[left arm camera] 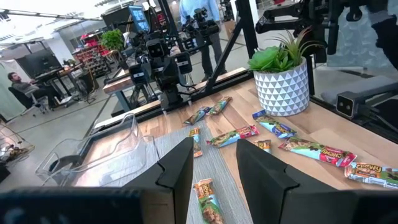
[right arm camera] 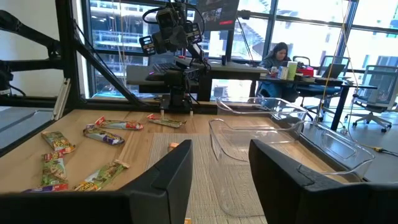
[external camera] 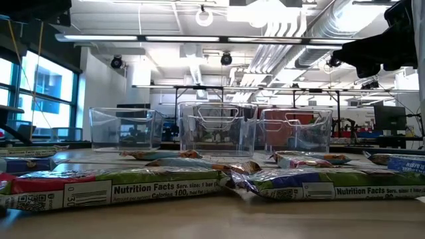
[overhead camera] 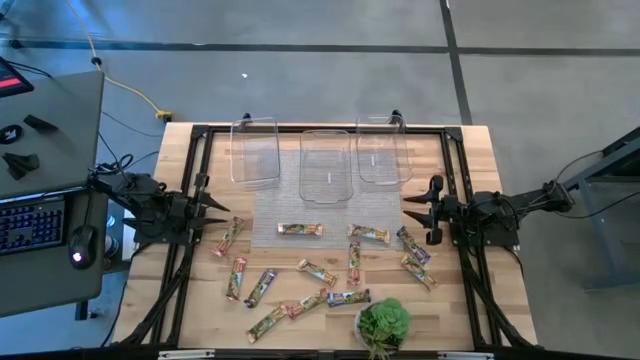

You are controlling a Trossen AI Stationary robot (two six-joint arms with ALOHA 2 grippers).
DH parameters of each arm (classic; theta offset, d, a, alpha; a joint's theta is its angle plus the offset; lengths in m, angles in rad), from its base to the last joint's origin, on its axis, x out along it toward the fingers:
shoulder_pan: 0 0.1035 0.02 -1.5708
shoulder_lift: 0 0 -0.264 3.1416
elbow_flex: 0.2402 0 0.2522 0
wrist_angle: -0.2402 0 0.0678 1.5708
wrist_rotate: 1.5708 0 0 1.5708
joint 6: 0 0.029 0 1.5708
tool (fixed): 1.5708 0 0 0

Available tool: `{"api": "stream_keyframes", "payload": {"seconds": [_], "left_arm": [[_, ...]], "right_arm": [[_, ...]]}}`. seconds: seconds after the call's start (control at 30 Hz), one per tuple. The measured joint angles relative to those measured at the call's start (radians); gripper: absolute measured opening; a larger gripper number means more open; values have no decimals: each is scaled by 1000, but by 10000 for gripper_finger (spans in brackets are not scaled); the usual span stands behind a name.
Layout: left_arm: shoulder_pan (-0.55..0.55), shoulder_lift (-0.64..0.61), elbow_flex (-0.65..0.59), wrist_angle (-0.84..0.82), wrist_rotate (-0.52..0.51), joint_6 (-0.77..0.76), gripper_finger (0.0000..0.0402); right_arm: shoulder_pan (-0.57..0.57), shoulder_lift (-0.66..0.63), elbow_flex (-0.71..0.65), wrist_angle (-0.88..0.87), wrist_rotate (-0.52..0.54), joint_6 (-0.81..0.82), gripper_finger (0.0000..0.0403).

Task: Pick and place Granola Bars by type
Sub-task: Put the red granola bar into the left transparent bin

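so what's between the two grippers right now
In the high view, the grey mat with two granola bars lies between the left gripper and right gripper.

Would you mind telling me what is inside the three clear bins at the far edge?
All three clear bins look empty; no granola bars lie inside. Through their clear walls only mat and table show.

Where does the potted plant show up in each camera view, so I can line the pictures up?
High view: the potted plant sits at the table's bottom edge, right of centre.
Low view: not in it.
Left wrist view: upper right, in a white patterned pot, bars lying beside it.
Right wrist view: not in it.
Shared landmark: the three clear bins.
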Motion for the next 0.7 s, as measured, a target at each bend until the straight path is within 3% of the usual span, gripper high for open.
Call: {"api": "stream_keyframes", "payload": {"seconds": [0.47,0.7], "left_arm": [[0,0,0,0,0,0,117],[0,0,0,0,0,0,117]], "right_arm": [[0,0,0,0,0,-4,145],[0,1,0,47,2,-147,145]]}}
